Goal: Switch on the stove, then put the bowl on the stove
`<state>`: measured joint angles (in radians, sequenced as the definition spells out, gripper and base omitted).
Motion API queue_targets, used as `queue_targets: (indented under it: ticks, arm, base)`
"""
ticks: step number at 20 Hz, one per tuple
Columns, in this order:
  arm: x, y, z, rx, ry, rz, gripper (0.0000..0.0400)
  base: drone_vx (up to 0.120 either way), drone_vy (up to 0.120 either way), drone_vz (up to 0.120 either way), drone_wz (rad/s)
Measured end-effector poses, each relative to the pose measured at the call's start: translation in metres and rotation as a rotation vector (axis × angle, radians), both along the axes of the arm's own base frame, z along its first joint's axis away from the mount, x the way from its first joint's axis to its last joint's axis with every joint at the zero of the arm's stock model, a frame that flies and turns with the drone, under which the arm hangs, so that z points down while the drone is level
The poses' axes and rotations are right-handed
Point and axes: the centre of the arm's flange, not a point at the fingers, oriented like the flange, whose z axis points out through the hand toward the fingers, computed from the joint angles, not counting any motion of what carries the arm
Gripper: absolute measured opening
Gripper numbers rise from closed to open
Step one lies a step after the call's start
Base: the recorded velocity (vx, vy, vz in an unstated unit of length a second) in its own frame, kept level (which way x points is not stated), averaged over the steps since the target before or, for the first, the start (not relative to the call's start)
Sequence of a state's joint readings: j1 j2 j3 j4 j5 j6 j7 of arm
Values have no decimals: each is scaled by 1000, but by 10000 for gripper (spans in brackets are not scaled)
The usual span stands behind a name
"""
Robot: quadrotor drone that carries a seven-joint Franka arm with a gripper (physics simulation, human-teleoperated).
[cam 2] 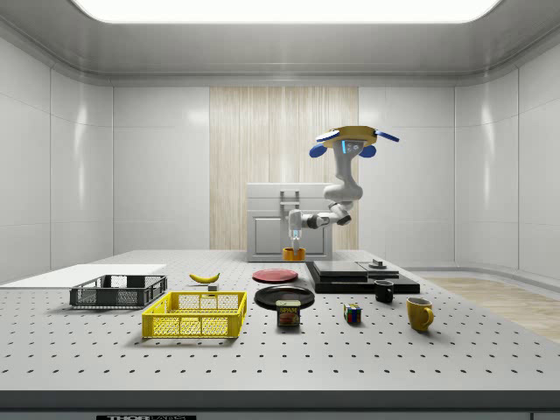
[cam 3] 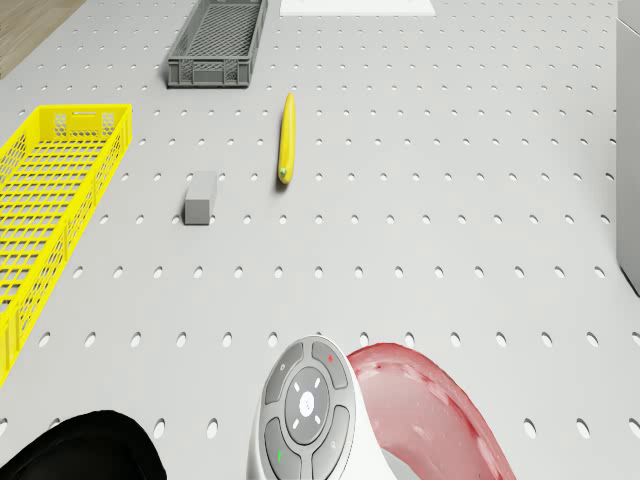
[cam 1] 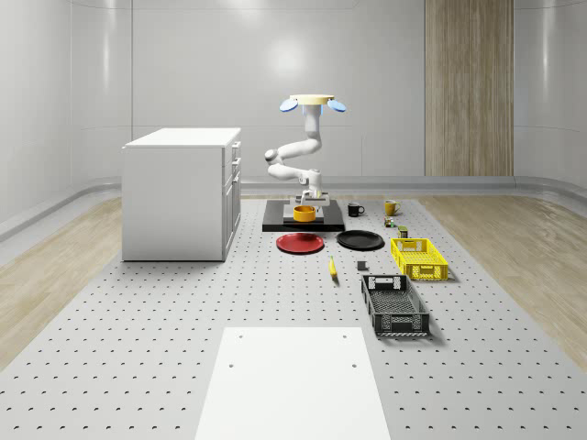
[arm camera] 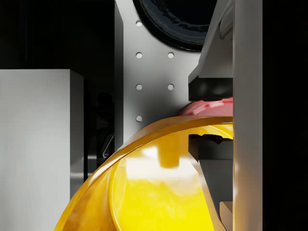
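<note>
One bowl (cam 1: 304, 214) pinched at its rim by gripper (cam 1: 310, 203), fingers (arm camera: 211, 89) either side of wall, above stove (cam 1: 275, 223) front edge. Drone (cam 1: 313, 102) hovers over stove. Rec: keep level, lower slow, centre on burner before release.

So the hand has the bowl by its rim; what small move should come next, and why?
Probably carry the bowl toward the side view's right, further over the stove, before lowering it. In the side view the hand holds it raised at the stove's left edge, and the drone hovers over the stove.
</note>
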<state>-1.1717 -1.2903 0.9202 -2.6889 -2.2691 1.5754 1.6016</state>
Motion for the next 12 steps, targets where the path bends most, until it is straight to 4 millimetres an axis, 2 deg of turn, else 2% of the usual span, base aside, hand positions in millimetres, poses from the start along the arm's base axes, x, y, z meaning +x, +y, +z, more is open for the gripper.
queue_targets:
  ticks: [12]
  arm:
    - [0,0,0,0,0,0,100]
  base:
    - [-120,0,0,0]
